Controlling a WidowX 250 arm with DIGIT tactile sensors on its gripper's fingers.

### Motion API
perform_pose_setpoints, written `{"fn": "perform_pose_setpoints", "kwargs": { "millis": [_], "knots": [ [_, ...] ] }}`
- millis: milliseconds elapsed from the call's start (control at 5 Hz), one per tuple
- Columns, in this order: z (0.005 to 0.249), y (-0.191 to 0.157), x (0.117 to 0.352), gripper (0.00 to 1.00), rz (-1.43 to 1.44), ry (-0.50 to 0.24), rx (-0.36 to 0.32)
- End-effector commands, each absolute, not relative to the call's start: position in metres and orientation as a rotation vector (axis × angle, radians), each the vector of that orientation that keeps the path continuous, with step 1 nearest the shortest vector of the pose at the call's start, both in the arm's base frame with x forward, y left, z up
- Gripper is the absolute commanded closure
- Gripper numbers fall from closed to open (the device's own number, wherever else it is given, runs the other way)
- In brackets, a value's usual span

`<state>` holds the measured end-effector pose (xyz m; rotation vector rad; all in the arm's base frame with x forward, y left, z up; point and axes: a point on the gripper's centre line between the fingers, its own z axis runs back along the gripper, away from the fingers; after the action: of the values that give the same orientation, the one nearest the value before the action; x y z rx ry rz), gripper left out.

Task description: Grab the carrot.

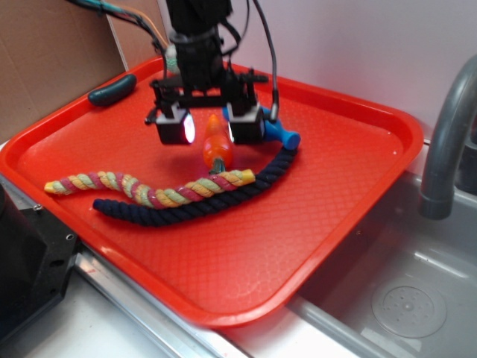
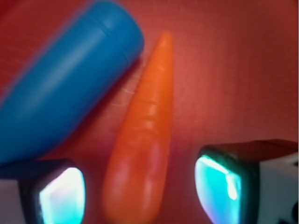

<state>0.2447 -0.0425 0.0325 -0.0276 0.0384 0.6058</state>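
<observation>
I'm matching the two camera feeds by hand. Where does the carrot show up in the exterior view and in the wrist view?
Exterior: the carrot lies on the red tray near the picture's upper middle, between the open fingers of the gripper, just above the multicoloured rope.
Wrist: the carrot runs up the middle of the picture, tip at the top.
Shared landmark: the blue bottle toy lying beside the carrot.

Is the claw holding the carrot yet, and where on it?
Nothing is held. The open claw straddles the carrot's thick end, with gaps on both sides.
</observation>
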Motion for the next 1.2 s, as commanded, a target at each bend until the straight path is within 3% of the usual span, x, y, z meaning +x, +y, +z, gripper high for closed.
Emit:
{"fn": "perform_pose_setpoints", "kwargs": {
  "millis": [0, 200, 400, 800, 1000],
  "knots": [
    [0.032, -0.035, 0.259, 1.00, 0.608, 0.052, -0.062],
    [0.046, -0.041, 0.248, 1.00, 0.448, 0.068, -0.086],
    [0.096, -0.030, 0.239, 1.00, 0.283, 0.010, -0.029],
    [0.186, 0.052, 0.203, 1.00, 0.249, -0.053, -0.068],
    [0.217, 0.068, 0.195, 1.00, 0.250, -0.090, -0.073]
  ]
}}
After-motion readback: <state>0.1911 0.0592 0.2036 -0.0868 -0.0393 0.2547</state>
